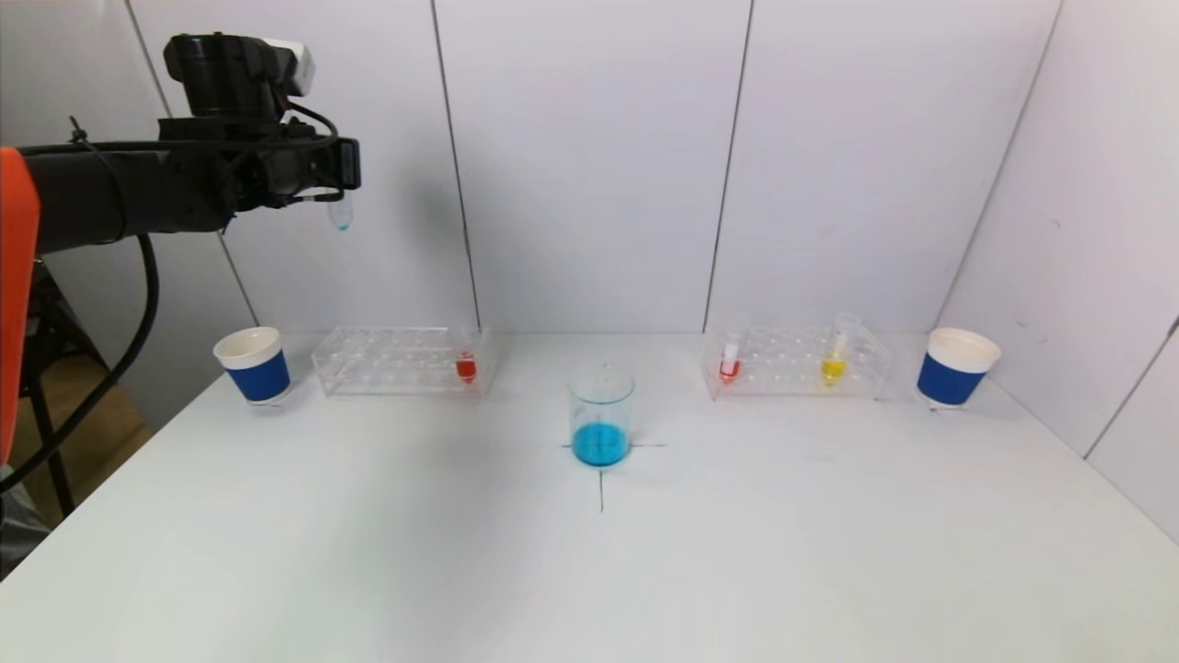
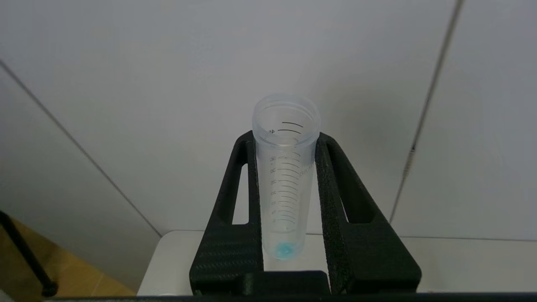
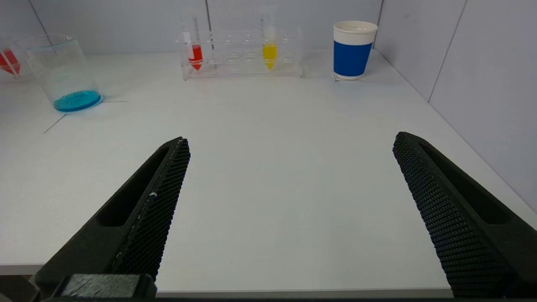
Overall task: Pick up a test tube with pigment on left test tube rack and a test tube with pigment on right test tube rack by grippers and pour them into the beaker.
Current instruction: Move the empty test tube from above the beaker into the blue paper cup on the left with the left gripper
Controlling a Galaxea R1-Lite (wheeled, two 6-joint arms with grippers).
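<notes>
Raised high above the table's (image 1: 368,552) left rear corner, the left end effector (image 1: 336,180) is clamped on a nearly drained test tube (image 2: 285,176), a blue trace at its tip. The right end effector (image 3: 289,188) is held wide apart, well above the open near-right table. One beaker (image 1: 601,419) of blue liquid is centred. Two racks (image 1: 401,361) (image 1: 797,364) and two cups (image 1: 253,364) (image 1: 956,366) are lined along the back edge; three tubes remain racked.

Blue-tipped tube (image 1: 340,214) aloft, upright
</notes>
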